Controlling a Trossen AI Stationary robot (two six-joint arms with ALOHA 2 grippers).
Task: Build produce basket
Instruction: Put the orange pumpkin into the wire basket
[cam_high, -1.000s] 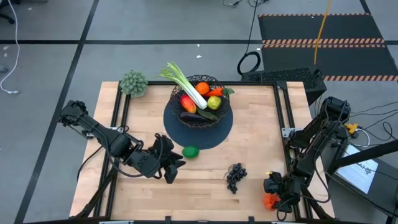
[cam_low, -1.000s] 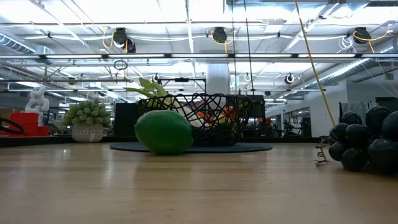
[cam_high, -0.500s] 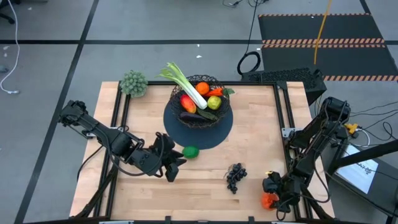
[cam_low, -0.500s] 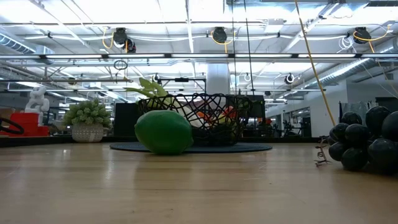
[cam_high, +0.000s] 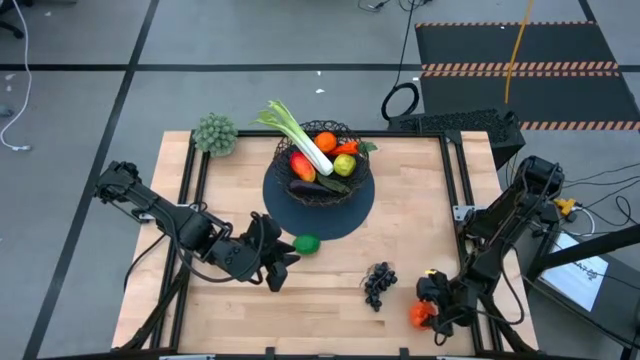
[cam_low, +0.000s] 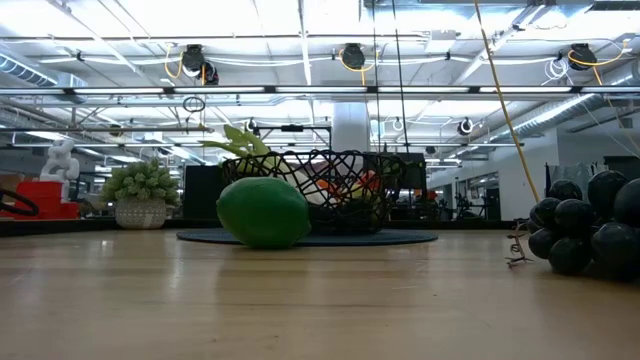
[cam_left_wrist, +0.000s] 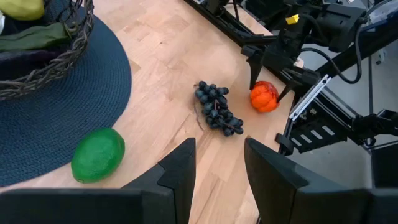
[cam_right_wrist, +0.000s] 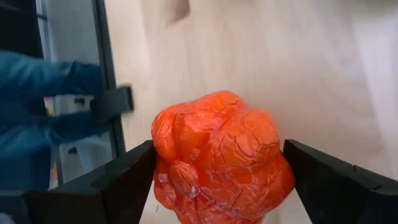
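The black wire basket (cam_high: 322, 165) stands on a dark round mat (cam_high: 318, 215) at the table's far middle, holding a leek (cam_high: 298, 135) and other produce. A green lime (cam_high: 307, 243) lies on the wood at the mat's near edge. Dark grapes (cam_high: 378, 285) lie nearer the front. My left gripper (cam_high: 278, 268) hovers open beside the lime, with nothing between its fingers (cam_left_wrist: 180, 174). Near the table's front right corner, my right gripper (cam_high: 425, 312) is shut on a lumpy red-orange tomato (cam_right_wrist: 221, 158). My right gripper pinches the tomato between its two fingers, one on each opposite side (cam_right_wrist: 163, 168). The fingers (cam_right_wrist: 127, 183) slant downward from the table's right side. I cannot tell whether the tomato's underside touches the wood.
A fuzzy grey-green clump (cam_high: 215, 133) sits at the far left corner. Dark rails (cam_high: 455, 190) run along the table's sides. Bare wood lies between the lime and the grapes. A blue sleeve (cam_right_wrist: 43, 99) shows beyond the table's edge.
My right gripper has rolled at the wrist and shifted a little toward the grapes, carrying the tomato with it. The left arm, lime and grapes have kept still.
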